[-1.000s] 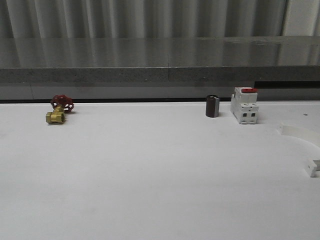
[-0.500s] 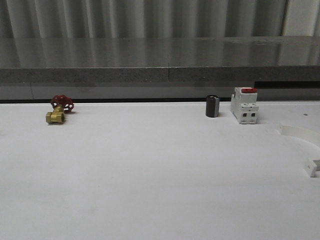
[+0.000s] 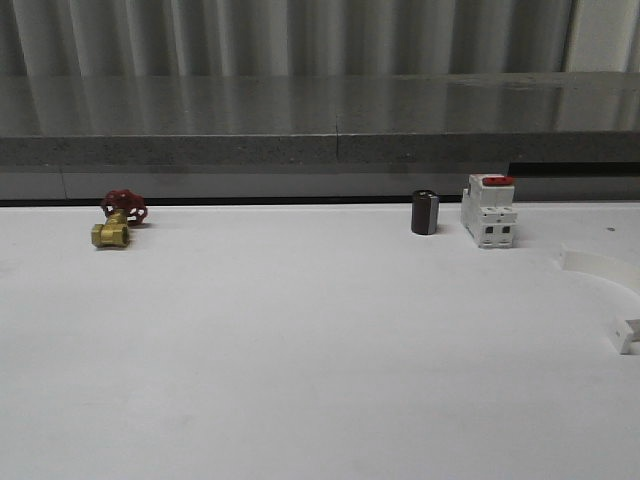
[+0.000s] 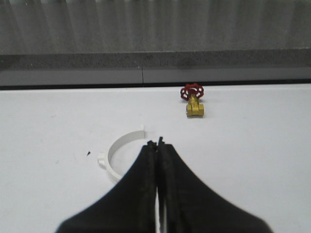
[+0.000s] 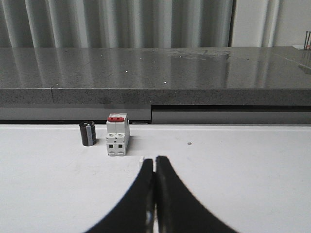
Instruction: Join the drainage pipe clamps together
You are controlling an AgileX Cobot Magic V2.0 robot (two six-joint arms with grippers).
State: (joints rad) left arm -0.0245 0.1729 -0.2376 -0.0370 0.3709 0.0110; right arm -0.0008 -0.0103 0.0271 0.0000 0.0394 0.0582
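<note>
One drainage pipe clamp half (image 4: 118, 149), a white arc with small end tabs, lies flat on the white table just beyond my left gripper (image 4: 157, 143), whose black fingers hide its near part. That gripper is shut with nothing in it. The other white clamp half (image 3: 598, 262) curves off the front view's right edge, one tab (image 3: 627, 336) nearer the front. A small white tab (image 5: 141, 160) peeks out beside the tips of my right gripper (image 5: 154, 159), which is shut and holds nothing.
A brass valve with a red handwheel (image 3: 118, 220) sits at the back left. A black cylinder (image 3: 425, 212) and a white breaker with a red top (image 3: 490, 210) stand at the back right. A grey stone ledge (image 3: 320, 150) runs behind the table.
</note>
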